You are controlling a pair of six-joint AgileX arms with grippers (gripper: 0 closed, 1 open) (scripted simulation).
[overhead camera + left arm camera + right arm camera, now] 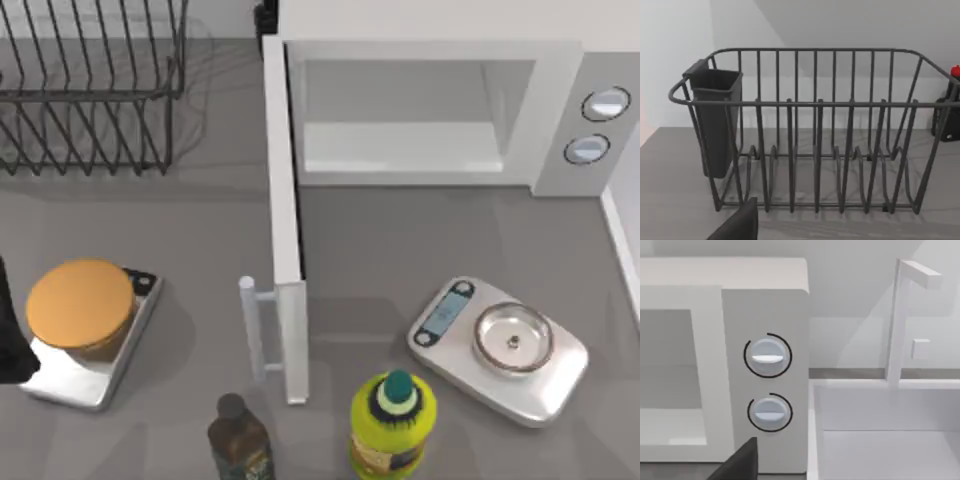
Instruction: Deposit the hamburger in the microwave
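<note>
Logged: microwave [440,110] door swung open, cavity bare; hamburger [80,305] sat untouched on a small scale [95,375] well left of that door, so I judged pickup and deposit both outstanding; neither claw's open-or-closed state could I tell.

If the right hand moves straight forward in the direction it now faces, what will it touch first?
Probably the microwave: its control panel with the two grey dials sits straight ahead in the right wrist view. How far off it is cannot be judged. The dark part of the hand shows at the picture's edge.
</note>
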